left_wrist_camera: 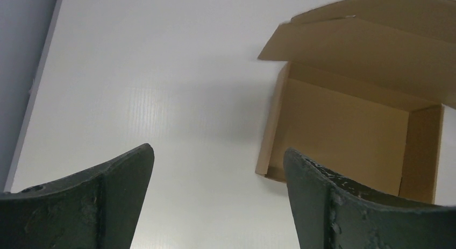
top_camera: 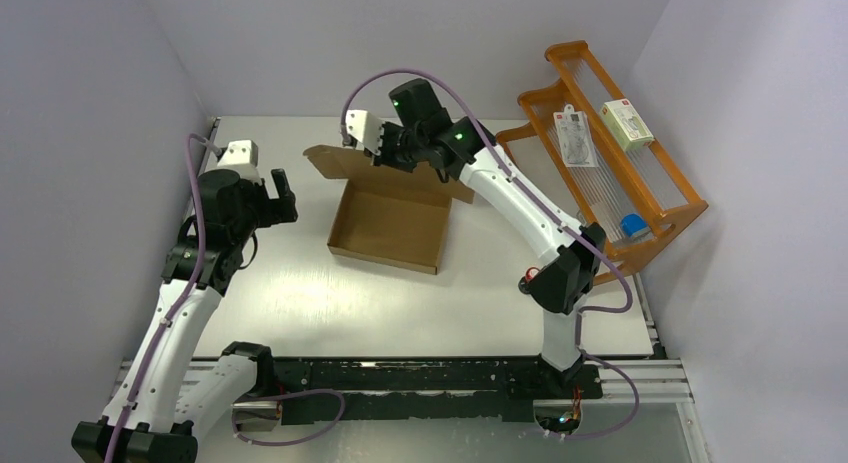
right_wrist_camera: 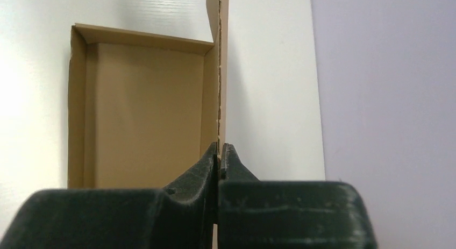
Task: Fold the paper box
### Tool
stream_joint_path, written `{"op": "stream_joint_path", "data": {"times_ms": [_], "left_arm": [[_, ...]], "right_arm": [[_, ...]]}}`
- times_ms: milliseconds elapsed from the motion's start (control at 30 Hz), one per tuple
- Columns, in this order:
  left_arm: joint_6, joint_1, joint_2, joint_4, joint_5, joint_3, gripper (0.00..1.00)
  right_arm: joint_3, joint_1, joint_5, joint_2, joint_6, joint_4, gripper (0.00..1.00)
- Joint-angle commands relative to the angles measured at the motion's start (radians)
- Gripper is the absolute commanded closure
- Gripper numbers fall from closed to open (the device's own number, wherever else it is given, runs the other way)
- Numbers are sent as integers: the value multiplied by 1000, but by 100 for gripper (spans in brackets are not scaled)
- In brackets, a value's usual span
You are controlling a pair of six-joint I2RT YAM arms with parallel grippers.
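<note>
Both jaws of the right gripper are pressed tight on the thin edge of an upright cardboard flap, which runs straight out beyond the fingertips, seen edge-on. That flap looks to be the lid panel of the paper box, whose shallow tray lies directly beside and below the pinch, on the side toward the front edge of the table. Its side walls stand up, so I judge the tray formed and the closing of the lid to be the step in hand.

The next move is to let go of the panel, with the lid still open; closing it calls for swinging the panel in an arc over the tray, letting it bend at its hinge crease, without dragging the light box across the table. A brace on the near wall would probably help.

Further out, the left gripper hangs well apart from the box with its fingers spread wide and nothing between them. The box sits ahead of it and off to its right.

As for contents, the tray holds nothing, only a bare cardboard floor. Beyond the right arm, away from the box, an orange rack carries a white-and-green carton, a flat blister pack and a small blue item.
</note>
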Motion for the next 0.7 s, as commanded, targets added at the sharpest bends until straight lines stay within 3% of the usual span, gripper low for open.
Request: {"op": "stream_joint_path", "data": {"times_ms": [0,200,400,433,567,667], "left_arm": [[32,7,-12,42,65,-9,6],[40,8,-4,54,94,-14,7],[48,15,4,62,114,-16,8],[48,18,7,64,121,-16,8],[53,30,15,64,135,-14,9],[59,33,14,67,148,-14,8]], "right_arm": [[24,-52,-242,19,-180,-55,100],[134,-110,-398,97,-257,-112,100],[166,-116,-361,147,-231,-83,92],[145,-118,-353,138,-216,-59,85],[43,-118,-304,63,-146,64,40],[-26,-118,-262,-2,-93,144,20]]}}
